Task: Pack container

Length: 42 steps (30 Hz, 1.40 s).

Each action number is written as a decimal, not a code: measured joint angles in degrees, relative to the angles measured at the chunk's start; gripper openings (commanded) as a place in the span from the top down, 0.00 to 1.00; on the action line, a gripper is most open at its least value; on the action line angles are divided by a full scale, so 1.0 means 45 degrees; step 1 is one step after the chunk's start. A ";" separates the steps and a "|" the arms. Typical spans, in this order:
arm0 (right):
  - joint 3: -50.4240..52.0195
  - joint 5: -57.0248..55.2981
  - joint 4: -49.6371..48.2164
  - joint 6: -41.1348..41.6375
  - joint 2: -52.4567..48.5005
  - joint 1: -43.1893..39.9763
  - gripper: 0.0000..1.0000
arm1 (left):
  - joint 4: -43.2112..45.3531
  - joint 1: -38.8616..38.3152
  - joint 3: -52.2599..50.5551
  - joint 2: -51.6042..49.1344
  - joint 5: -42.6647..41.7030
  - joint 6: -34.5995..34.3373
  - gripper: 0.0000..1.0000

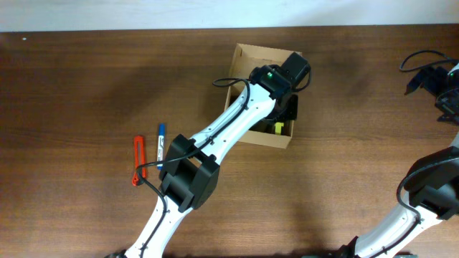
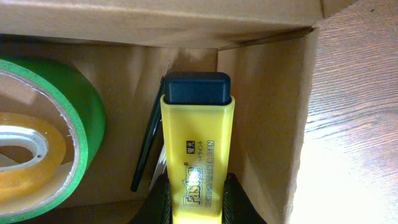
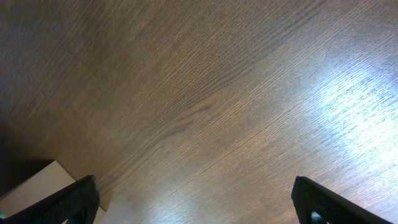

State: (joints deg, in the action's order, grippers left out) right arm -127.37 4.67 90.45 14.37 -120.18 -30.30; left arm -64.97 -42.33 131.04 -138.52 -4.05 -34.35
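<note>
**A:** From overhead, the container (image 1: 247,61) is sitting open on the worktop (image 1: 86,86), toward the far edge, and the left arm is reaching right into it. The arm is covering most of the inside. Only a speck of yellow is peeking out.

**B:** The left wrist view is filling that in. The left hand (image 2: 198,208) is gripping a yellow highlighter (image 2: 198,143) between narrowly set fingers (image 2: 163,202). Its dark cap (image 2: 197,89) is pointing at the cardboard wall, close to an inner corner.

**A:** Is anything else lying in there?

**B:** A green tape roll (image 2: 84,109) is lying to one side, with a clear tape roll (image 2: 37,165) nested within it. A thin dark pen (image 2: 146,149) is leaning just beside the highlighter. The arm is hiding all of that from above.

**A:** The overhead view is giving what the wrist cannot. A red item (image 1: 138,159) and a blue pen (image 1: 161,142) are lying side by side on the worktop, left of the container and well apart from it.

**B:** And the right hand?

**A:** The right wrist view is showing the right hand (image 3: 198,202) with its fingers standing wide apart, holding nothing, hanging over wood grain. A pale corner (image 3: 37,183) is poking in at the lower left, and I cannot tell what it is.
</note>
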 measured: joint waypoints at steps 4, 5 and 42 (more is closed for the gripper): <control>0.0000 0.0000 0.0000 0.0000 0.0000 0.0000 0.01 | -0.0010 0.0058 0.0000 -0.0029 0.0000 0.0000 0.98; 0.0000 0.0000 0.0000 0.0000 0.0000 0.0000 0.01 | -0.0015 0.0068 0.0000 -0.0034 0.0000 0.0000 0.97; 0.0000 0.0000 -0.0010 0.0000 0.0000 0.0005 0.01 | -0.0034 0.0291 0.0000 -0.0797 -0.0437 -0.0029 0.69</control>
State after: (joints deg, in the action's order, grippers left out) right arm -127.37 4.67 90.41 14.37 -120.18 -30.28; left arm -65.12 -41.01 131.04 -142.10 -6.02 -34.48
